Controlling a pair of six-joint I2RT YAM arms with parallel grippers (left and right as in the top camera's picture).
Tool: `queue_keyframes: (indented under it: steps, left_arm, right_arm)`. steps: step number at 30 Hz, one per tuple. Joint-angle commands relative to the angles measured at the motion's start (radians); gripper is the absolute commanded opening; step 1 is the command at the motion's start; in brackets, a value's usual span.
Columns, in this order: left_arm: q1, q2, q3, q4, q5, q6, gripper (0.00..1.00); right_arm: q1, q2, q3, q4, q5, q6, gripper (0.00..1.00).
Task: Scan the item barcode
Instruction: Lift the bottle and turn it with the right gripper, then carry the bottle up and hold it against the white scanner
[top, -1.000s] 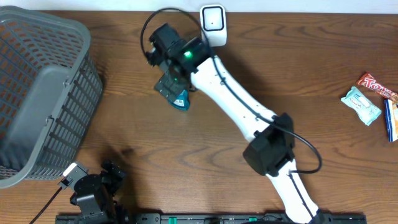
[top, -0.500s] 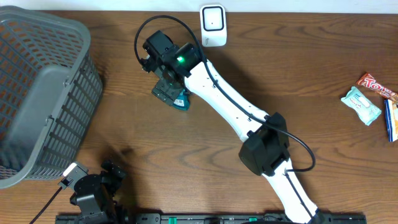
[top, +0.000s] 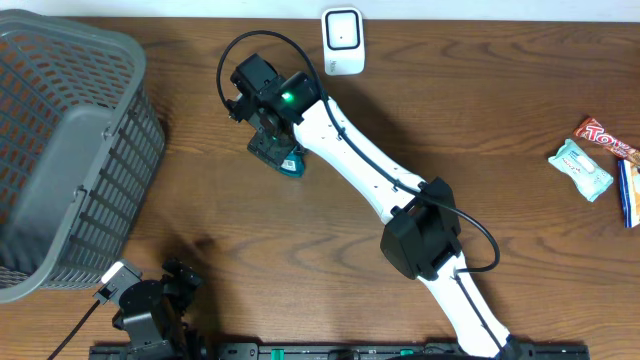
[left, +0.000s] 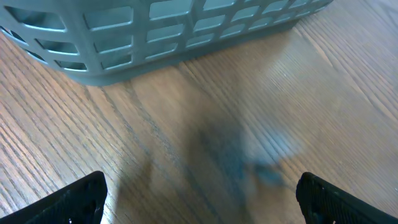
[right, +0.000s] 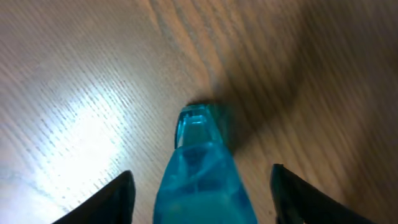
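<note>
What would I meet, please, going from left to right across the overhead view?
Grey basket → teal item → white scanner → pale green packet → blue packet at the edge. The red bar overlaps those last two, so I left it out.

A brown wooden table (top: 200, 200) with clear grain fills the view. A pale strip (top: 500, 6) runs along its far edge. Overhead light leaves a bright patch (right: 81, 134) on the wood.
</note>
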Motion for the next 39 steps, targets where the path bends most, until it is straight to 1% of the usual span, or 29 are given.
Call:
queue_keyframes:
  steps: [1,5,10,12,15,18,19,22,26,27,28,29,30,34,39]
  left_arm:
    - [0.003,-0.005,-0.008,-0.031,-0.002,0.006,0.98]
    - [0.003,-0.005,-0.008,-0.031,-0.002,0.006,0.98]
    - [0.003,-0.005,-0.008,-0.031,-0.003,0.006,0.98]
    - [0.003,-0.005,-0.008,-0.031,-0.003,0.006,0.98]
    - [0.003,-0.005,-0.008,-0.031,-0.002,0.006,0.98]
    - [0.003,-0.005,-0.008,-0.031,-0.003,0.006,0.98]
    - [0.003,-0.005,-0.008,-0.031,-0.002,0.006,0.98]
    - [0.003,-0.005,-0.008,-0.031,-0.002,0.006,0.98]
    - [0.003,-0.005,-0.008,-0.031,-0.002,0.006,0.98]
    - [0.003,-0.005,-0.008,-0.031,-0.002,0.006,0.98]
    - [0.003,-0.005,-0.008,-0.031,-0.002,0.006,0.98]
    - [0.003,-0.005,-0.008,-0.031,-0.003,0.006,0.98]
    - [0.003,-0.005,-0.008,-0.031,-0.002,0.006,0.98]
    - [0.003,-0.005,-0.008,-0.031,-0.002,0.006,0.98]
    - [0.003,-0.005,-0.008,-0.031,-0.002,0.006,0.98]
  right_arm:
    - [-0.016,0.016,0.002,-0.006,-0.032,0.017,0.57]
    - [-0.016,0.016,0.002,-0.007,-0.032,0.017,0.46]
    - [-0.014,0.016,0.002,-0.032,-0.063,0.017,0.28]
    - [-0.015,0.016,0.003,-0.043,-0.082,0.017,0.26]
    - [-0.019,0.016,0.033,-0.091,-0.14,0.016,0.2]
    - [-0.031,0.016,0.108,-0.172,-0.247,-0.001,0.17]
    - [-0.04,0.016,0.152,-0.219,-0.31,-0.02,0.15]
    - [-0.062,0.016,0.244,-0.312,-0.447,-0.062,0.11]
    - [-0.114,0.016,0.383,-0.463,-0.652,-0.11,0.1]
    - [-0.131,0.016,0.41,-0.481,-0.699,-0.114,0.06]
    - [-0.146,0.01,0.418,-0.481,-0.719,-0.084,0.06]
    - [-0.16,0.001,0.419,-0.48,-0.758,-0.084,0.07]
    - [-0.18,-0.004,0.419,-0.481,-0.812,-0.105,0.07]
    - [-0.261,-0.015,0.419,-0.481,-0.938,-0.108,0.07]
    - [-0.36,-0.015,0.375,-0.481,-0.993,-0.146,0.06]
